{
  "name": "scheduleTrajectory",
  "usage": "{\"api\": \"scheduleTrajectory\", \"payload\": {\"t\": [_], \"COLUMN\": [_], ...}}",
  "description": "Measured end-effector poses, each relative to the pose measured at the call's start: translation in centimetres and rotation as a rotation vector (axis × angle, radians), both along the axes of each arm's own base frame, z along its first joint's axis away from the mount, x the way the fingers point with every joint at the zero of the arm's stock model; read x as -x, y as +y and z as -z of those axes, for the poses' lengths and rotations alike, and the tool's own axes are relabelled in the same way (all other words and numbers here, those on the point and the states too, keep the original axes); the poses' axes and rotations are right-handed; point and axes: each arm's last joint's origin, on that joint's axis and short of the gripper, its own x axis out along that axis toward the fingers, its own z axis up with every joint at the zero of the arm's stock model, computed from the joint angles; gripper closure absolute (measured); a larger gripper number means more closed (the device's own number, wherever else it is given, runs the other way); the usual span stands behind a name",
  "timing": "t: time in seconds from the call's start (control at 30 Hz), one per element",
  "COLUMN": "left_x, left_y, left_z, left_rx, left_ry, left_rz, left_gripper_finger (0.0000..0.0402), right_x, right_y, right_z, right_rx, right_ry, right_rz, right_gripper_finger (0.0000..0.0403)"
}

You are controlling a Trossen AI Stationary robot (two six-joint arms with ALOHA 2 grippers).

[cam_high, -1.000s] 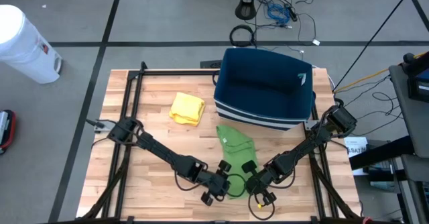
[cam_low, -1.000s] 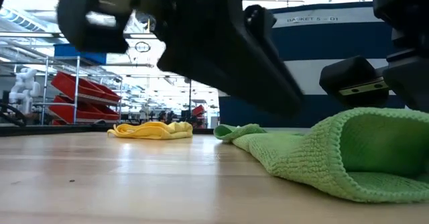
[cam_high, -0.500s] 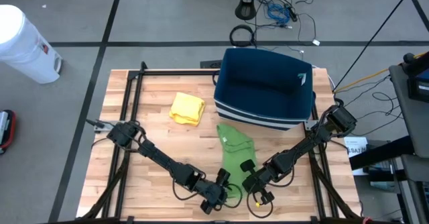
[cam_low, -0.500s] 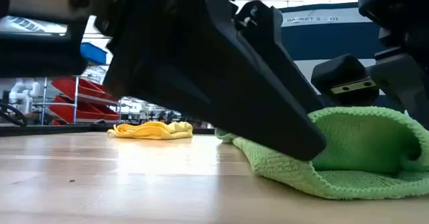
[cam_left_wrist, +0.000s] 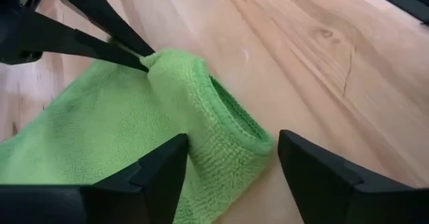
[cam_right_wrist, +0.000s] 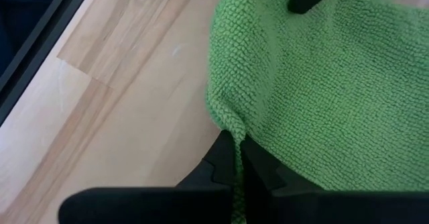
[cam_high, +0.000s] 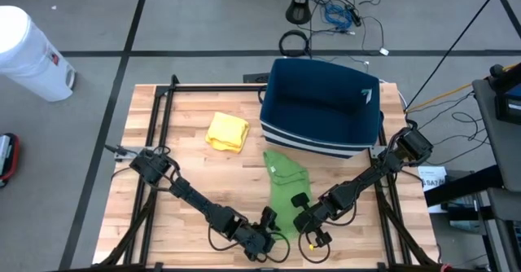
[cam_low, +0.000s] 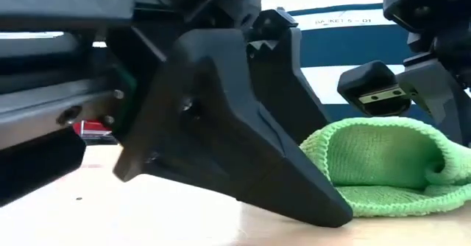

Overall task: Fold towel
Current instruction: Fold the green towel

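The green towel (cam_high: pixel 286 192) lies stretched out on the wooden surface (cam_high: pixel 195 170), running from just in front of the navy basket (cam_high: pixel 321 109) down toward the near edge, a bit right of the middle. Its near end is rolled up into a fat fold that stands off the wood (the low view shows that loop really well). The right gripper (cam_high: pixel 303 221) has its fingers pinched tight on the towel's edge, and in its own wrist view you can see the green hem squeezed between the two dark tips. The left gripper (cam_high: pixel 266 234) sits low at the near edge, right beside that fold, with its fingers (cam_left_wrist: pixel 157 174) spread wide on either side of the folded hem and holding nothing. In the left wrist view the other arm's dark fingertips meet at the top of the fold. Over toward the far left part of the surface there's a crumpled yellow cloth (cam_high: pixel 227 131), well apart from the green one. The basket takes up the far right area, and off the surface on the floor stands a white bin (cam_high: pixel 31 54).
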Motion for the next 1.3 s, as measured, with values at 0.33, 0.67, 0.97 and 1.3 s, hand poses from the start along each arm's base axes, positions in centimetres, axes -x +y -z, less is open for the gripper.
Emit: {"api": "scheduleTrajectory", "payload": {"t": [0.33, 0.67, 0.97, 1.3], "left_x": [-0.2, -0.1, 4.7, 6.7], "left_y": [0.4, 0.0, 1.1, 4.5], "left_z": [0.2, -4.2, -20.0, -26.2], "left_rx": [-0.022, -0.110, -0.163, -0.113], "left_ry": [-0.018, -0.094, -0.474, -0.648], "left_rz": [-0.028, 0.040, 0.083, 0.102], "left_gripper_finger": [0.0341, 0.0398, 0.0400, 0.0401], "right_x": [-0.1, 0.7, 5.9, 9.5], "right_y": [0.1, 0.3, -1.0, -4.6], "right_z": [-0.1, -3.5, -17.4, -25.2], "right_rx": [-0.007, -0.057, -0.181, -0.139], "right_ry": [-0.017, -0.110, -0.613, -0.895], "right_rz": [-0.005, -0.050, -0.224, -0.338], "right_gripper_finger": [0.0403, 0.0403, 0.0403, 0.0403]}}
